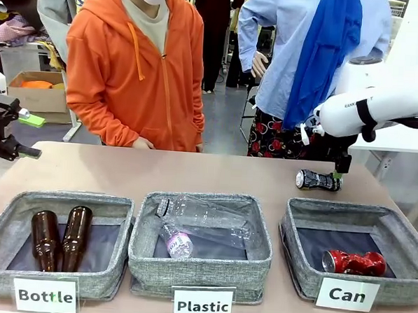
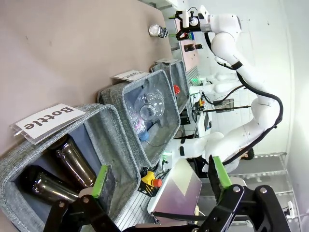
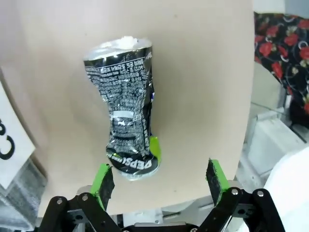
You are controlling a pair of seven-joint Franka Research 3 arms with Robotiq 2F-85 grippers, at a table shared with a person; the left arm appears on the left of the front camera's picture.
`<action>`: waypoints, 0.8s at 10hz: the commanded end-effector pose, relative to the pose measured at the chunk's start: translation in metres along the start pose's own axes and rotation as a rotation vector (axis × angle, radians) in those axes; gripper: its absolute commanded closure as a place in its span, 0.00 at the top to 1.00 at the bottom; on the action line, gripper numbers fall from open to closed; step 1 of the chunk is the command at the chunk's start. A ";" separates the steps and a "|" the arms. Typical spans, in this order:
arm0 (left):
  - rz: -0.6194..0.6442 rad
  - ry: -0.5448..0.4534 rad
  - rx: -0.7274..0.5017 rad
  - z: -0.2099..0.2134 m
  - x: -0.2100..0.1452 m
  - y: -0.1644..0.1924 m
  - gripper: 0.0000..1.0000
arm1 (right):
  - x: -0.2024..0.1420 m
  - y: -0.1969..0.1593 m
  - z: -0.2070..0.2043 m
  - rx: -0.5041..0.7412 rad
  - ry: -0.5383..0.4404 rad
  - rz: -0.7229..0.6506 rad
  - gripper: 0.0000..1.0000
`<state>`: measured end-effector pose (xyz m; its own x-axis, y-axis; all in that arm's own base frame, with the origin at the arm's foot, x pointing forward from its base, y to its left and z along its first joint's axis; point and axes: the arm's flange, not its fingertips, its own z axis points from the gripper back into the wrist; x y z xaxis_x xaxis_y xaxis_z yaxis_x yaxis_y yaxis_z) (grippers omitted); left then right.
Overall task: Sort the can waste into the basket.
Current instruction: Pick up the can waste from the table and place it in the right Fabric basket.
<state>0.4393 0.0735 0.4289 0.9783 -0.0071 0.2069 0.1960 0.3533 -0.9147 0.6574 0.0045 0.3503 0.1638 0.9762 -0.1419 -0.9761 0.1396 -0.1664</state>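
Our left gripper [image 2: 159,181] hangs spread wide at the table's left edge. The red can [image 1: 354,263] lies inside the Can basket [image 1: 311,214]. Our right gripper [image 3: 157,181], fingers apart and holding nothing, hovers by the black-and-silver can [image 1: 318,180] on the table behind that basket.

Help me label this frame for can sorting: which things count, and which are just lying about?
Job: black-and-silver can on the table, red can in the Can basket, open right gripper by the black can.
Lying about: brown bottles, plastic bottles, their baskets.
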 end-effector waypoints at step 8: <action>-0.001 0.005 0.010 0.001 -0.002 -0.002 1.00 | 0.029 -0.030 -0.045 0.242 -0.143 0.026 1.00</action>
<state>0.4393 0.0735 0.4288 0.9784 -0.0071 0.2068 0.1959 0.3533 -0.9148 0.6842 0.0220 0.2985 0.1449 0.9892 -0.0201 -0.9874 0.1458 0.0615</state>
